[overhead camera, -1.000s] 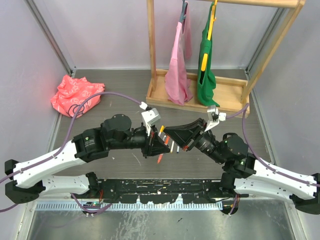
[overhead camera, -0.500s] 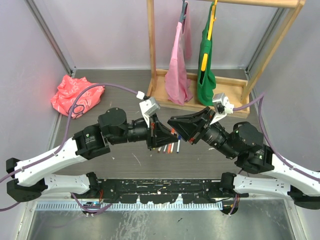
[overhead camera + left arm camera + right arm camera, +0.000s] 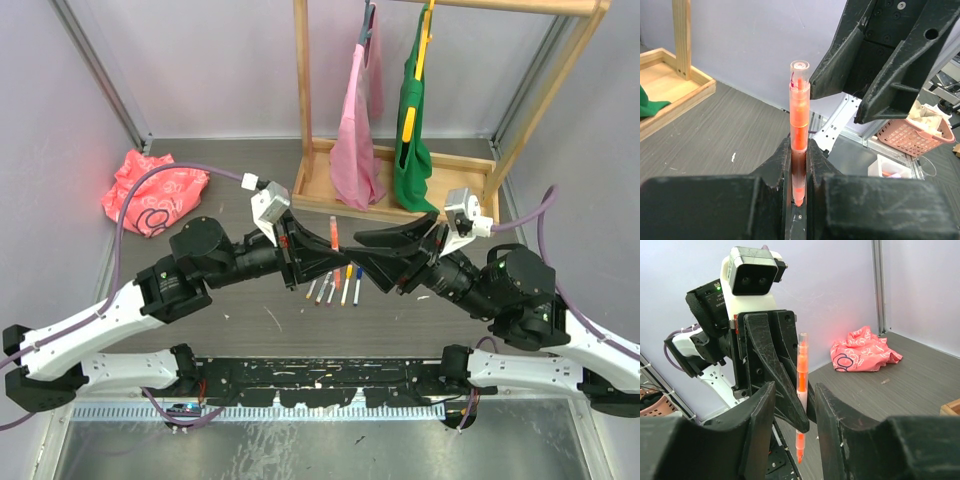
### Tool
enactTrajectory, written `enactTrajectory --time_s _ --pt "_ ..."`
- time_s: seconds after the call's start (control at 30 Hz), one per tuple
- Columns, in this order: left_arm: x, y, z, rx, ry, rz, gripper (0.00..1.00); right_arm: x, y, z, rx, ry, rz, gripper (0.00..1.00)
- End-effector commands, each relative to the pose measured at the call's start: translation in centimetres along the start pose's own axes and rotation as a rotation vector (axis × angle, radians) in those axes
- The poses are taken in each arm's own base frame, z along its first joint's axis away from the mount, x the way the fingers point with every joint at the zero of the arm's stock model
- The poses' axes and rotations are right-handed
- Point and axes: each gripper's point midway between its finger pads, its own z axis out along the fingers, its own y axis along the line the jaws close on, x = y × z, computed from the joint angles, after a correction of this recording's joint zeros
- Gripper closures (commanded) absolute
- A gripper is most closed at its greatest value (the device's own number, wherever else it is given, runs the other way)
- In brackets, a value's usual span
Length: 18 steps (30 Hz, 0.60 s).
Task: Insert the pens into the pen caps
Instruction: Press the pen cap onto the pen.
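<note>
Gripping the orange pen (image 3: 799, 125) near its lower end, the left jaws are closed tight on it and hold it upright, its translucent top standing well above their 2 fingers (image 3: 780, 165); any print on the barrel is too small to read; the right jaws stand parted, just beside the pen's upper part, touching nothing; below, more pens (image 3: 335, 287) lie side by side on the counter (image 3: 250, 175); white markings on the pink bag (image 3: 150, 188) are illegible.
</note>
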Motion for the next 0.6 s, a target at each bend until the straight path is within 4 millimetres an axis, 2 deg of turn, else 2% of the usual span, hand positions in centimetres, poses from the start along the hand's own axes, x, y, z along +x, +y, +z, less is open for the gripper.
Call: enactTrajectory --time_s 0.0,0.13,0.43,0.57 --pt "-2.8 -2.0 -0.4 0.095 -0.106 0.042 1.00 -0.8 0.4 -0.3 -0.016 -0.027 0.013 0.58" --pt "-2.4 -2.6 -0.4 0.132 -0.089 0.043 1.00 -0.3 0.7 0.0 -0.032 -0.015 0.023 0.65" --pt "-1.6 -3.1 -0.4 0.165 -0.053 0.034 1.00 0.9 1.4 1.1 -0.061 0.024 0.030 0.66" --pt "-1.4 -3.7 -0.6 0.196 -0.034 0.039 1.00 1.1 1.6 1.3 -0.071 0.020 0.041 0.74"
